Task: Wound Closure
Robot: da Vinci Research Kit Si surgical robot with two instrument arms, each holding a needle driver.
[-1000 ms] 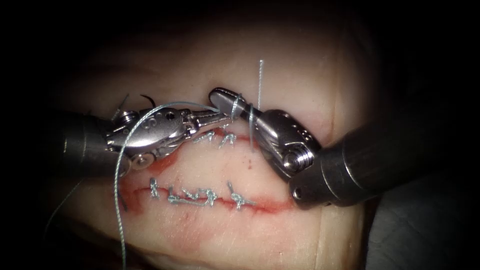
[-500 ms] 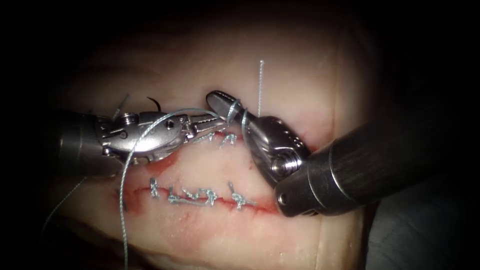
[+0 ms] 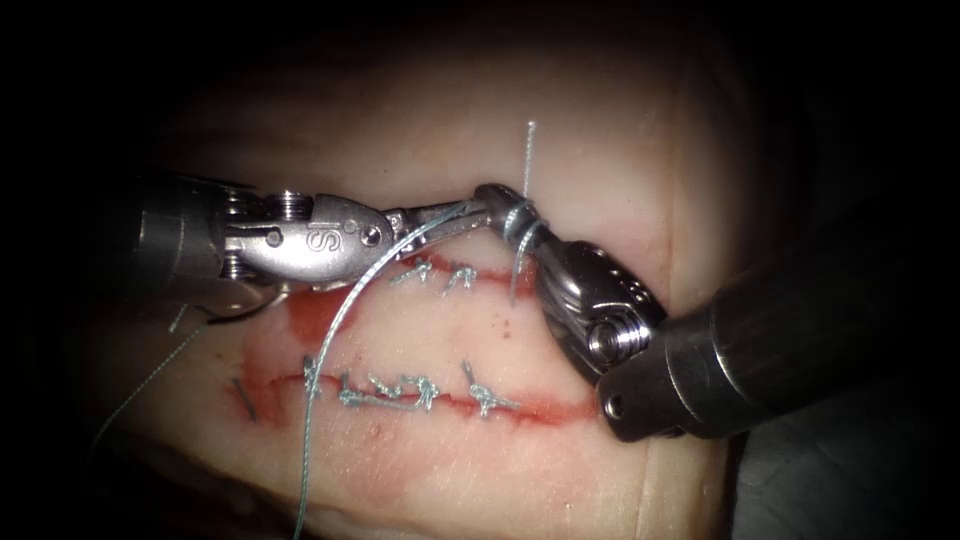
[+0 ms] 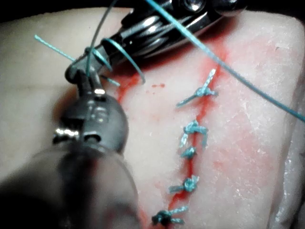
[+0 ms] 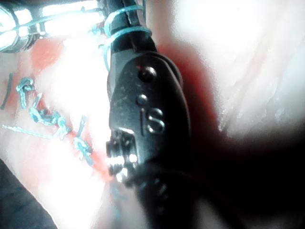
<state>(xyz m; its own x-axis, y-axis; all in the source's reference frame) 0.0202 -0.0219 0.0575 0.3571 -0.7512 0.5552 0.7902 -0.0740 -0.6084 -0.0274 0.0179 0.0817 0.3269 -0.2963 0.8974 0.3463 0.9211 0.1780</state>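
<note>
Over the last second the left pincer [image 3: 455, 213] slid rightward across the centre of the frame until its tips met the right pincer [image 3: 497, 205], which carried turns of thread [image 3: 345, 310] wrapped round its narrow, near-closed jaws. The left pincer held the thread near those wraps; whether the right one gripped anything, I cannot tell. That reads as a knot being thrown above the upper cut [image 3: 440, 275] (needle placement unclear). The tissue [image 3: 430, 460] filled the middle of the frame, smeared with red fluid [image 3: 315, 320]; a lower cut [image 3: 400, 392] carried finished knots.
</note>
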